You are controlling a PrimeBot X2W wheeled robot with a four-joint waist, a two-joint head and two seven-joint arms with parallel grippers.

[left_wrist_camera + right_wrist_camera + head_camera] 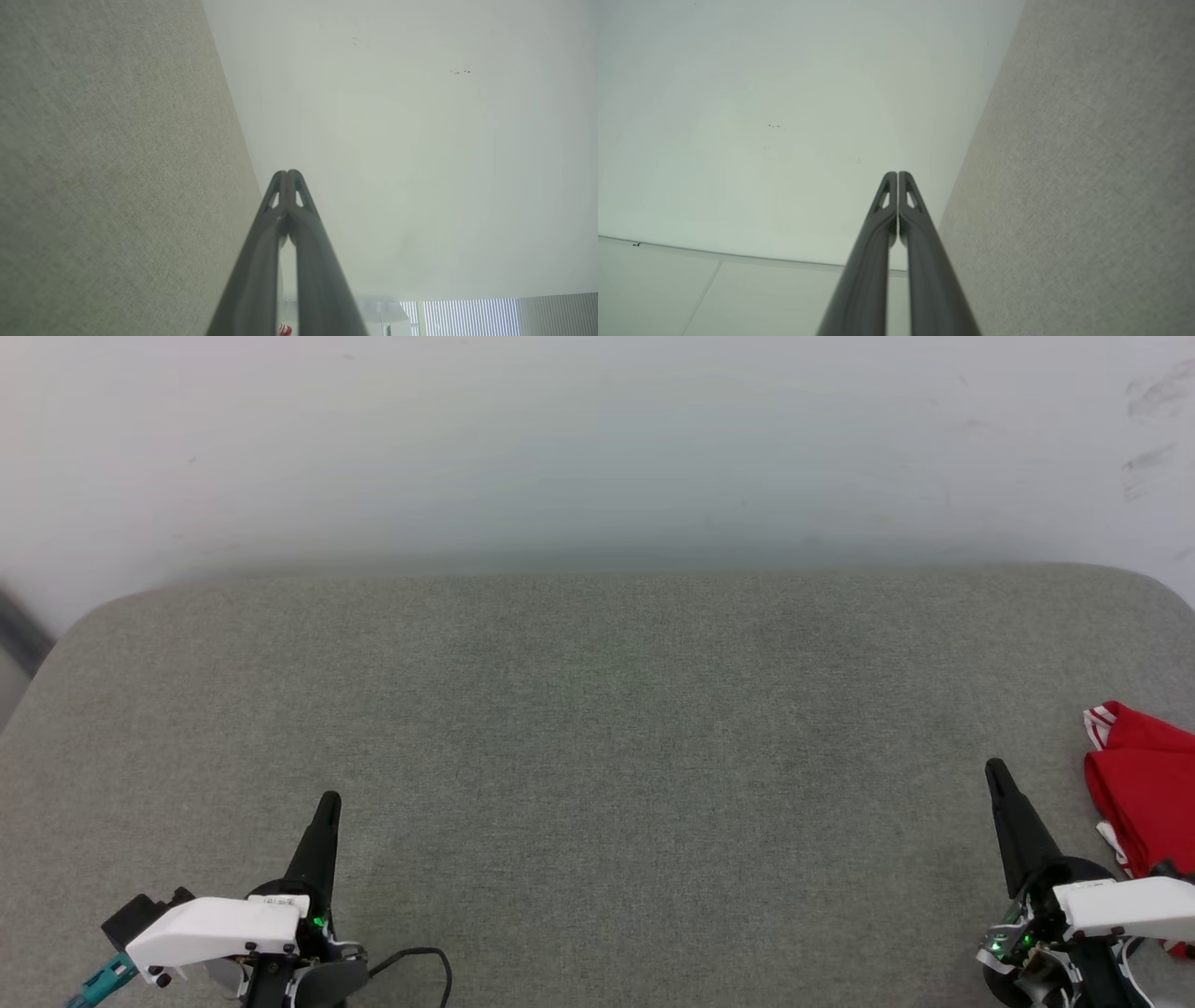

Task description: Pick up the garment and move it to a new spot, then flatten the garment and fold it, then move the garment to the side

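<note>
My left gripper [329,800] sits low at near left, fingers pressed together, pointing away across the grey pad [597,709]. My right gripper [995,768] mirrors it at near right, tips also pressed together, empty. The red garment [1144,789] lies folded just right of it, at the pad's right edge.

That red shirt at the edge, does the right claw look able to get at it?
Probably yes. The red shirt lies just beside the right claw on the grey cushion, nothing between them. The claw is shut, so it would have to open first.
</note>
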